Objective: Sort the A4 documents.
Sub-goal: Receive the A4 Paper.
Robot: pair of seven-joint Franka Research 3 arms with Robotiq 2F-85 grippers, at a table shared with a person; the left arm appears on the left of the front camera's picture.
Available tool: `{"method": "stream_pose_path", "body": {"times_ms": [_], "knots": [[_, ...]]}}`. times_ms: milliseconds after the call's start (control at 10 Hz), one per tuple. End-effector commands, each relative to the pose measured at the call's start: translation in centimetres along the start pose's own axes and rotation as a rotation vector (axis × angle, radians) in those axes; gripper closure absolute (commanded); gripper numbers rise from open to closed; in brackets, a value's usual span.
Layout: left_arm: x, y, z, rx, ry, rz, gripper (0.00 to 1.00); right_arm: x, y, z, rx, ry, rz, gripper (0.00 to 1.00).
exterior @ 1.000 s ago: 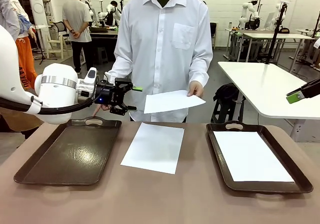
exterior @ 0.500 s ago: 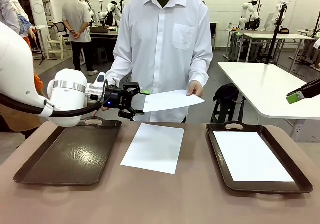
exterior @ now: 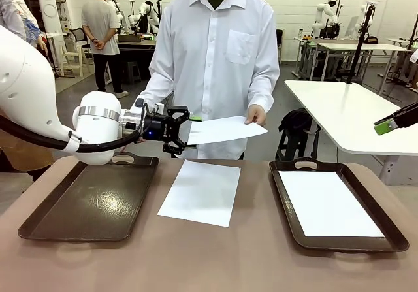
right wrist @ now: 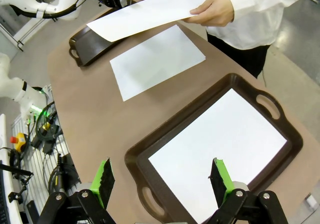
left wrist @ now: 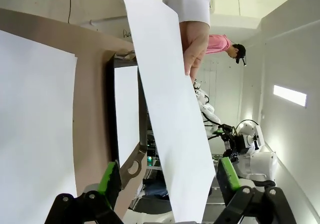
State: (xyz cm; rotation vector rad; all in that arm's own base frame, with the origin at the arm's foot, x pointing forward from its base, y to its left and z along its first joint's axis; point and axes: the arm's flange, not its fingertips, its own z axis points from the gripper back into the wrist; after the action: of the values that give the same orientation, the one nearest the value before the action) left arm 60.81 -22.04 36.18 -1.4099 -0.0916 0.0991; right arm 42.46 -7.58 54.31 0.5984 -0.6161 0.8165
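Left pincer (exterior: 188, 134), jaws wide and empty, straddles the left edge of the offered sheet (exterior: 225, 130); closing too shallowly could let it slip free or crease.

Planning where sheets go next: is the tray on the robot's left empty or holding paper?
Empty: the left tray shows only its bare dark floor, no sheet in it.
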Motion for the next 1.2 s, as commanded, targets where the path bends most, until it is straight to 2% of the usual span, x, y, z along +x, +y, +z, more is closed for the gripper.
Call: {"method": "stream_pose_path", "body": {"times_ms": [0,300,1000,1100], "knots": [[1.1,0.4,-0.5,-0.023,-0.009,0.052,0.00,0.0,0.0,-0.1,-0.001,0.001,0.001,0.00],[1.1,0.8,-1.0,-0.113,-0.003,0.094,0.02,0.0,0.0,-0.1,-0.001,0.001,0.001,0.00],[1.1,1.4,0.0,-0.119,-0.012,0.108,0.72,0.0,0.0,-0.1,-0.001,0.001,0.001,0.00],[1.0,1.4,0.0,-0.115,-0.006,0.104,0.62,0.0,0.0,-0.1,-0.001,0.001,0.001,0.00]]}}
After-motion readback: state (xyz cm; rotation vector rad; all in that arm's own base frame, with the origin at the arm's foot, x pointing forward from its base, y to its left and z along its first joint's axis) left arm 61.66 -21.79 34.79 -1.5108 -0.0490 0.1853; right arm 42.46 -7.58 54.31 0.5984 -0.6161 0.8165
